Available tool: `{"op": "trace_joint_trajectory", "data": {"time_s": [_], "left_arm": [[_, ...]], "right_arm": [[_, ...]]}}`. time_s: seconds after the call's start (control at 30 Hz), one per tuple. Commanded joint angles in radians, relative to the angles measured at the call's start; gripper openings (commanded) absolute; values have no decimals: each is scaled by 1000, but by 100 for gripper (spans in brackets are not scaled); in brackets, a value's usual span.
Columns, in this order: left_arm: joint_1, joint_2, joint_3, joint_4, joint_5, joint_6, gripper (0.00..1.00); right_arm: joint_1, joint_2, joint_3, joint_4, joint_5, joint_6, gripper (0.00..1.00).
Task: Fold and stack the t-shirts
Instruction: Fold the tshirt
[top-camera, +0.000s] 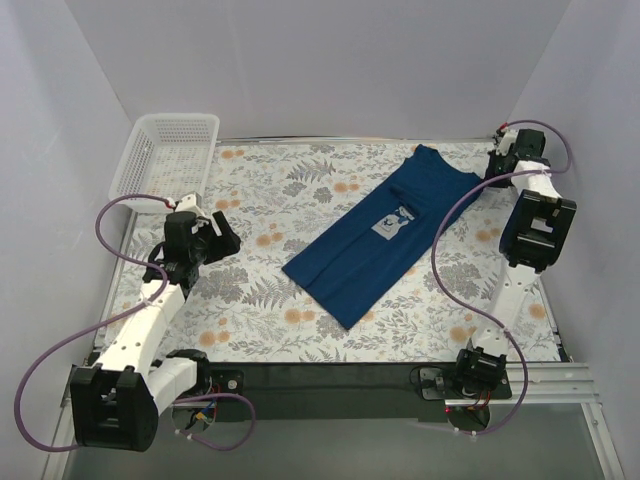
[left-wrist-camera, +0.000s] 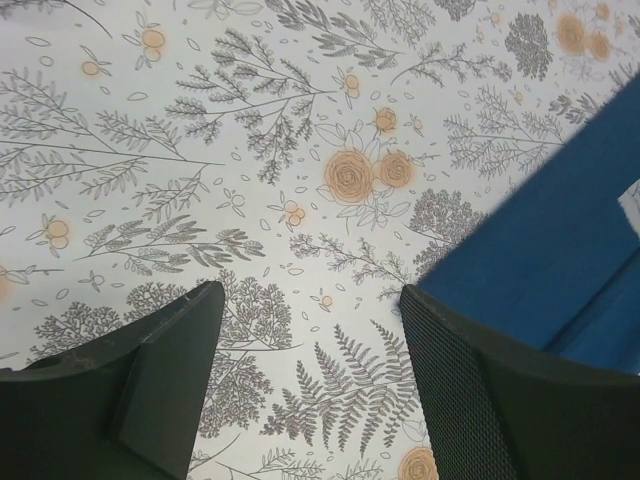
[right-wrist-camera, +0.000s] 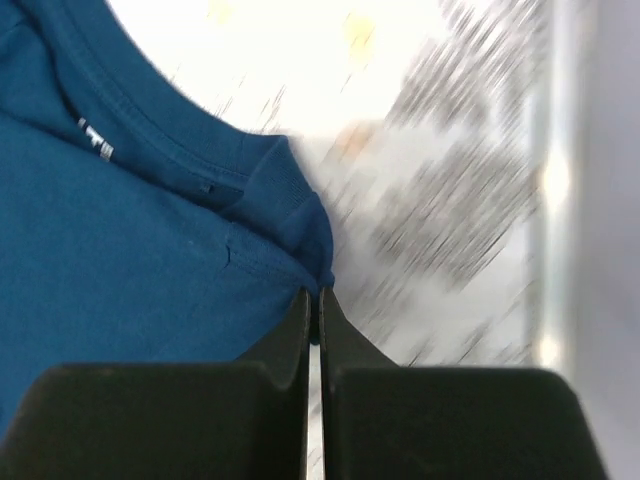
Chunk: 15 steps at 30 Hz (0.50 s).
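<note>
A navy blue t-shirt (top-camera: 378, 240) lies folded lengthwise into a long strip, slanting from the back right to the table's middle, with its pale square print (top-camera: 391, 224) facing up. My right gripper (top-camera: 492, 168) is at the shirt's far end, shut on the fabric at the collar edge (right-wrist-camera: 300, 215); its closed tips (right-wrist-camera: 318, 296) pinch the cloth. My left gripper (top-camera: 222, 232) is open and empty above the floral cloth, left of the shirt. In the left wrist view the shirt's near corner (left-wrist-camera: 560, 240) lies just beyond the right finger (left-wrist-camera: 470, 370).
A white mesh basket (top-camera: 165, 155) stands at the back left corner. The floral tablecloth (top-camera: 270, 200) covers the table. White walls close in on three sides; a metal rail (top-camera: 560, 380) runs along the front right edge.
</note>
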Motion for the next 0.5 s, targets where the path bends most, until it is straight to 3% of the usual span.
{"op": "trace_joint_trajectory", "data": {"time_s": [0.0, 0.07, 0.13, 0.17, 0.27, 0.47], "left_arm": [[1, 40, -3, 44, 102, 19, 65], [1, 71, 5, 55, 157, 22, 65], [0, 132, 29, 79, 239, 10, 64], [-3, 161, 43, 87, 260, 5, 64], [-32, 298, 126, 101, 329, -8, 63], [-175, 583, 322, 145, 308, -4, 63]], "right_arm": [[-1, 146, 252, -80, 114, -75, 2], [4, 201, 415, -105, 128, -84, 19], [10, 225, 450, -128, 111, -115, 38], [16, 187, 429, -120, 105, -130, 42], [28, 99, 278, -68, 86, -172, 52], [35, -178, 47, -34, 39, -219, 55]]}}
